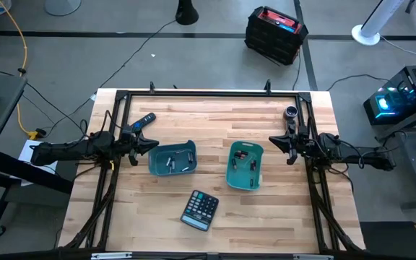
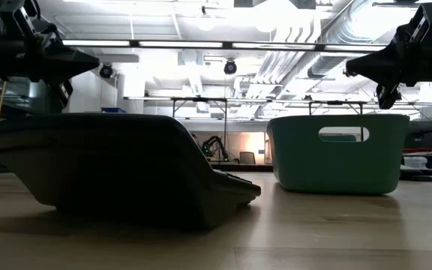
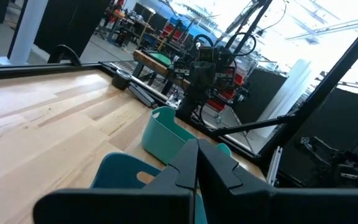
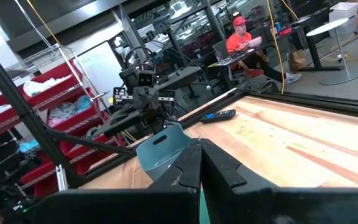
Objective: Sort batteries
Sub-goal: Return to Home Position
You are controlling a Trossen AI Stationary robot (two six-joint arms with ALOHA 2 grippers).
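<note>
Hovering mid-left and mid-right, our left claw (image 1: pixel 152 146) and right claw (image 1: pixel 273 141) sit closed and empty; batteries (image 1: pixel 170 164) lie in the bins (image 1: pixel 173 172)

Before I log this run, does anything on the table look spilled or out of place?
Nothing stands out. The batteries I can see lie inside the blue bin and teal bin; the calculator merely lies at an angle.
</note>
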